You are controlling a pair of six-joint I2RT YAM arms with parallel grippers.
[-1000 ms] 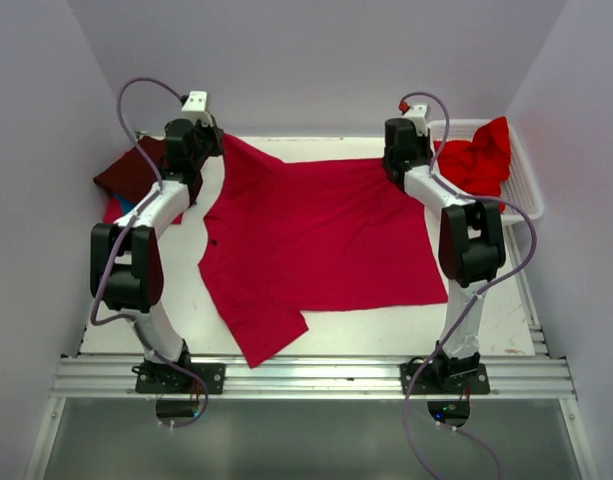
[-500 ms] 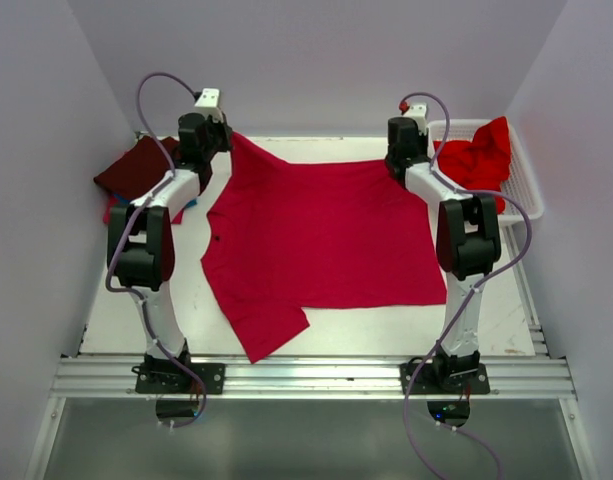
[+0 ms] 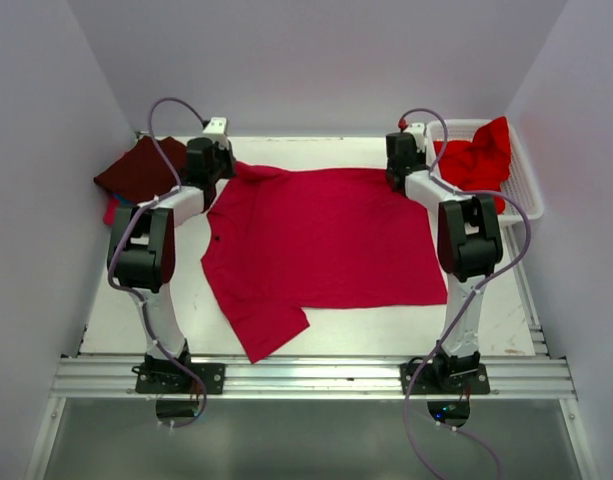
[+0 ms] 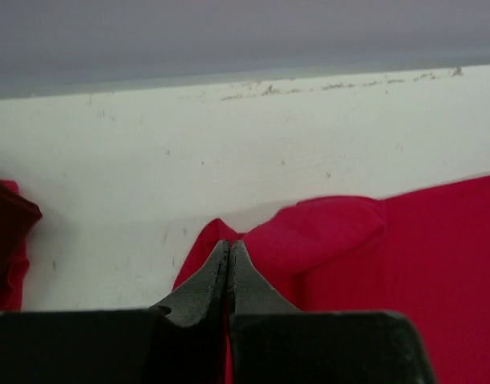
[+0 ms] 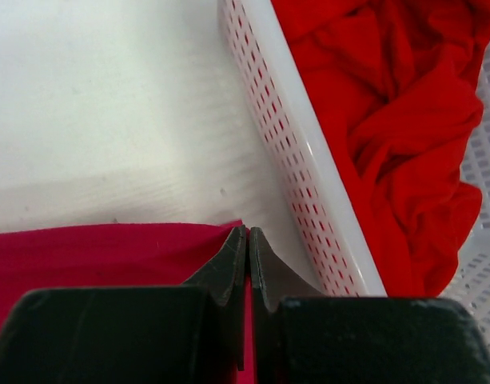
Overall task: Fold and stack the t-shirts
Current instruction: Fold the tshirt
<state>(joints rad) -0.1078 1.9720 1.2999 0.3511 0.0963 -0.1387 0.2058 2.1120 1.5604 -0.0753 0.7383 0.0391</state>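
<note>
At the far left of the table (image 3: 116,310) lies the dark maroon shirt (image 3: 136,170), well apart from my work. Next comes the left gripper (image 4: 229,250). Its jaws are pressed together with no gap, and the sleeve end of the crimson shirt (image 3: 326,240) goes in between them, so I judge that it is pinching the cloth. During the last second this gripper went to the right and came lower. The sleeve corner, which was standing up like a peak, now lies low, with a small soft bulge just beyond the fingertips.

The crimson shirt is spread flat in the middle of the table, and its far edge now runs almost straight between my two grippers. The right gripper (image 5: 248,237) has also come lower. Its jaws are also closed tight, on the far right corner of the same shirt, just beside the basket (image 3: 531,205). The bright red shirt (image 3: 476,155) waits crumpled inside.

For the task this means that the shirt is stretched and nearly laid down; I think the first fold can start soon.
</note>
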